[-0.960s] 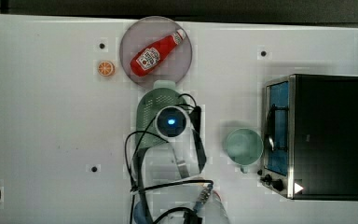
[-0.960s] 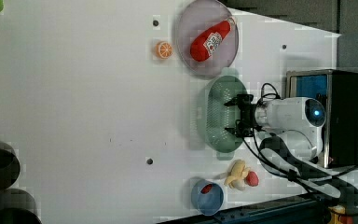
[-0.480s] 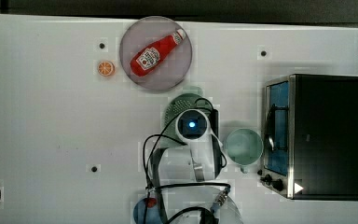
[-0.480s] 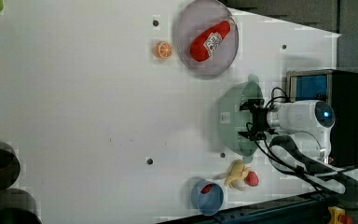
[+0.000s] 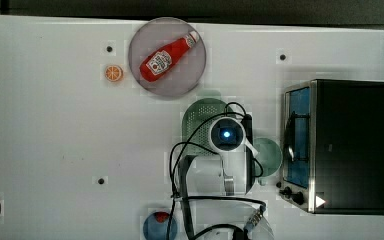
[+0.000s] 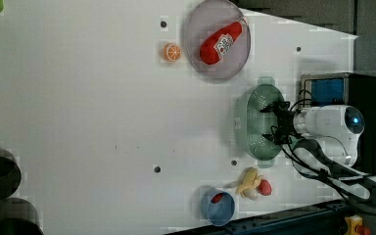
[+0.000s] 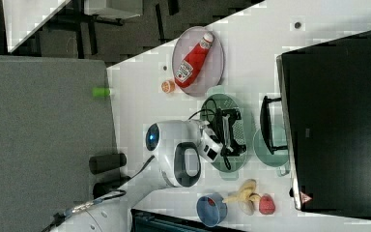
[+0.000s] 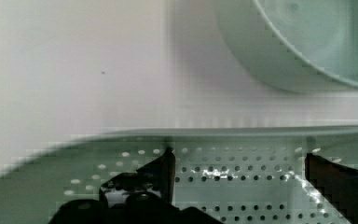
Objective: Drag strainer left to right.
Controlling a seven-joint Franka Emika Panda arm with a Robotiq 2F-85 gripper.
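The strainer (image 5: 196,121) is a pale green oval colander with many small holes, lying on the white table just left of the round green cup (image 5: 269,156) in the top view. My gripper (image 6: 268,125) is open, with both black fingers reaching down inside the strainer (image 6: 254,122). In the wrist view the fingers (image 8: 164,165) stand wide apart over the holed floor of the strainer (image 8: 223,198), and the cup (image 8: 307,42) lies close beyond the rim. The right view shows the gripper (image 7: 233,133) over the strainer (image 7: 241,147), with the cup (image 7: 270,145) almost touching it.
A black toaster oven (image 5: 345,145) stands right behind the cup at the top view's right. A grey plate (image 5: 180,82) with a ketchup bottle (image 5: 166,56) lies just above the strainer, an orange slice (image 5: 113,73) beside it. A blue bowl (image 5: 159,225) and a banana (image 6: 249,182) sit by the front edge.
The gripper and the strainer have slid together toward the top view's right, ending close beside the green cup. The fingers stay spread inside the strainer.
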